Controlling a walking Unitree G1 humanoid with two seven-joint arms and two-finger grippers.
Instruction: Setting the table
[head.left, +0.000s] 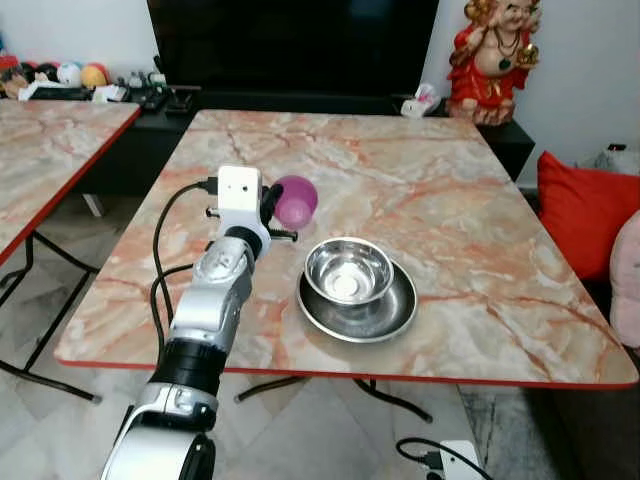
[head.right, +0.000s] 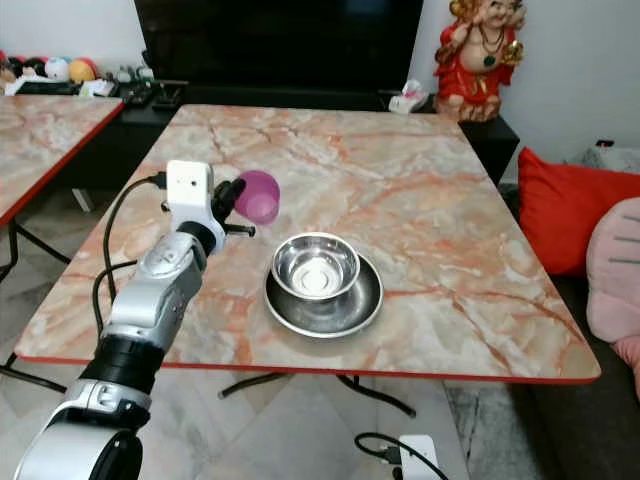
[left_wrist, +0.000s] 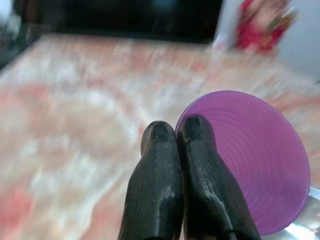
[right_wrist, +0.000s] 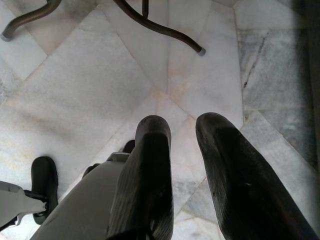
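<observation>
My left gripper (head.left: 272, 205) is shut on the rim of a purple cup (head.left: 296, 200), which lies tilted on its side well above the marble table (head.left: 450, 200). In the left wrist view the two black fingertips (left_wrist: 161, 134) press together at the cup's edge (left_wrist: 255, 165), and its ribbed inside faces the camera. Right of the cup, and nearer the table's front edge, a steel bowl (head.left: 348, 270) sits inside a steel plate (head.left: 385, 318). My right gripper (right_wrist: 182, 130) hangs idle over the floor, open and holding nothing.
A second marble table (head.left: 50, 150) stands to the left. A red cushion (head.left: 580, 210) lies to the right. A red statue (head.left: 492, 60) and a dark TV console (head.left: 300, 100) are behind the table. The white box over the floor is my right gripper's wrist camera.
</observation>
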